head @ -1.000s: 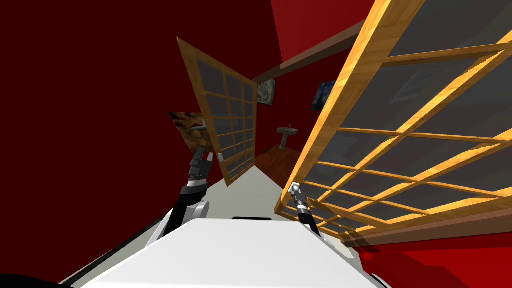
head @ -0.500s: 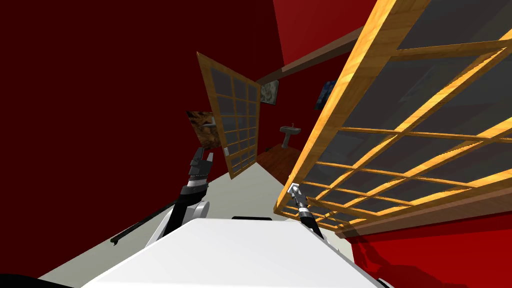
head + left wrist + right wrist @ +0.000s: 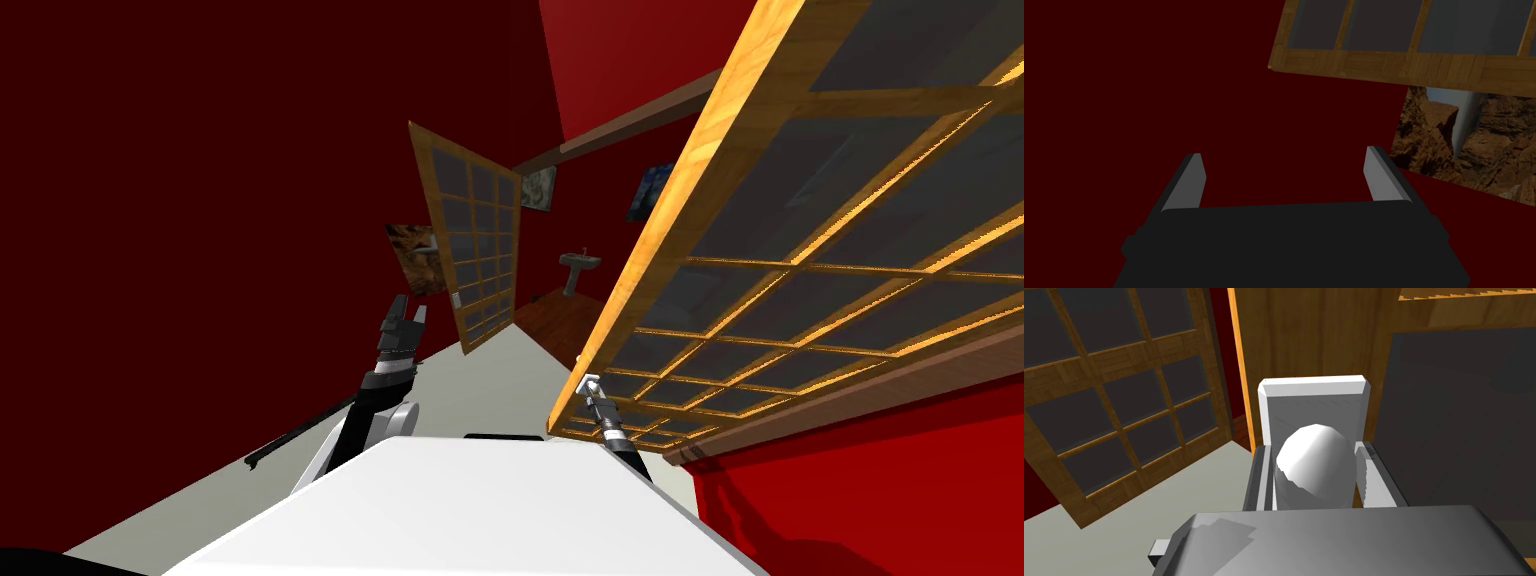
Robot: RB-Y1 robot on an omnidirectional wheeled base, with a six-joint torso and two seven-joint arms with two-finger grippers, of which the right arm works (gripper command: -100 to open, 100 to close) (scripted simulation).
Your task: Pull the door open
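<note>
**A:** What is nearest to you?

**B:** The right gripper (image 3: 1316,448), low on my right side. Its two fingers (image 3: 1376,480) press the sides of a rounded white door knob (image 3: 1316,465), so it is clamped on the knob.

**A:** What does the knob sit on?

**B:** A white backplate (image 3: 1314,395), fixed to the wooden stile of the near door (image 3: 690,180), close to that door's edge. The door is a wooden frame with a grid of thin bars over dark grey panes. From the knob it stretches away up and to my right. I cannot tell how far it stands out of its frame.

**A:** And the left arm?

**B:** The left gripper (image 3: 405,322) is raised ahead on my left, well apart from the near door. Its fingers (image 3: 1191,180) are spread wide with nothing between them, facing a dark red wall (image 3: 200,200).

**A:** Further on?

**B:** A pale floor (image 3: 500,375) runs forward to a second glazed wooden door (image 3: 475,250), which stands at an angle. Just beside it on the dark red wall hangs a picture of brown rock (image 3: 412,258). Beyond that door the floor is reddish wood (image 3: 555,320). A grey pedestal sink (image 3: 578,268) stands at the far red wall.
</note>
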